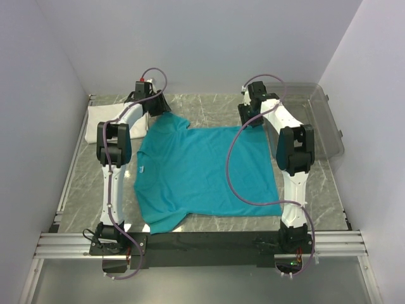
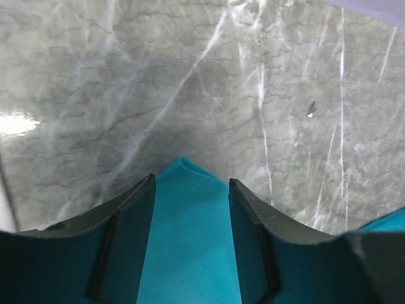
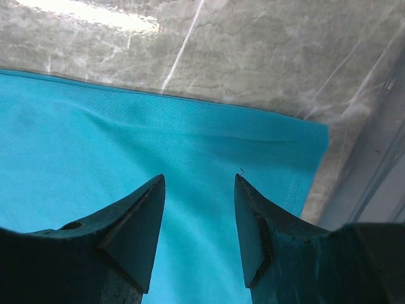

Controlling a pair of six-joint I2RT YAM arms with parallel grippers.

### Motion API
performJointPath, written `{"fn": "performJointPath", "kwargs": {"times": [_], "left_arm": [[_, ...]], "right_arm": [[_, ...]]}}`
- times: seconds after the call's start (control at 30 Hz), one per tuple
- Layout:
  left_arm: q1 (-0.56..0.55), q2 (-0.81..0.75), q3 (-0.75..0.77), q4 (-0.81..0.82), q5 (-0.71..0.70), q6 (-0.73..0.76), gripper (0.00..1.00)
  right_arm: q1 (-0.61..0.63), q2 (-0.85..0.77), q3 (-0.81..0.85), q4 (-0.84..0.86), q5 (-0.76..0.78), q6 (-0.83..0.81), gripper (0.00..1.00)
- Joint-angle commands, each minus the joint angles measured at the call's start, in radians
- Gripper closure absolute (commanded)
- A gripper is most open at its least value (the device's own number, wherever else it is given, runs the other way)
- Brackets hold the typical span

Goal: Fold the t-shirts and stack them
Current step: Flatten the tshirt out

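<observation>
While the left gripper [image 2: 192, 180] and right gripper [image 3: 199, 178] sit open at the teal t-shirt [image 1: 202, 174] along its upper edge, perhaps touching cloth, they should pinch evenly.

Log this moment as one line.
stage: teal t-shirt spread flat, unfolded | left gripper: open, at far sleeve tip | right gripper: open, over far hem corner | white folded piece: far-left corner

No legible text, brand, number or sign in any of my three views. Only candidate: a small white neck label [image 1: 144, 169] on the teal t-shirt [image 1: 202, 171], too small to read from my top camera.
</observation>
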Motion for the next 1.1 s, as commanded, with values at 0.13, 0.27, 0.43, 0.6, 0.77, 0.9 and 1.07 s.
{"fn": "performJointPath", "kwargs": {"times": [0.13,0.27,0.43,0.6,0.77,0.9,1.07], "left_arm": [[-0.026,0.029,0.054,-0.044,-0.106,0.065,0.44],[-0.033,0.031,0.063,-0.052,-0.126,0.093,0.44],[-0.046,0.046,0.057,-0.075,-0.131,0.122,0.47],[-0.079,0.06,0.083,-0.142,-0.201,0.142,0.58],[-0.085,0.085,0.108,-0.21,-0.243,0.141,0.85],[-0.086,0.074,0.108,-0.217,-0.244,0.142,1.0],[-0.073,-0.024,0.042,-0.167,-0.266,0.141,1.0]], "right_arm": [[-0.005,-0.073,-0.009,0.014,-0.014,0.009,0.45],[-0.008,-0.076,-0.017,0.014,-0.019,0.009,0.45],[-0.006,-0.081,-0.015,0.011,-0.022,0.01,0.45],[-0.017,-0.085,-0.003,0.005,-0.036,0.018,0.45],[-0.026,-0.105,-0.009,0.005,-0.048,0.021,0.45],[-0.029,-0.118,-0.017,0.004,-0.06,0.016,0.45],[-0.032,-0.121,-0.017,-0.012,-0.083,-0.017,0.45]]}}
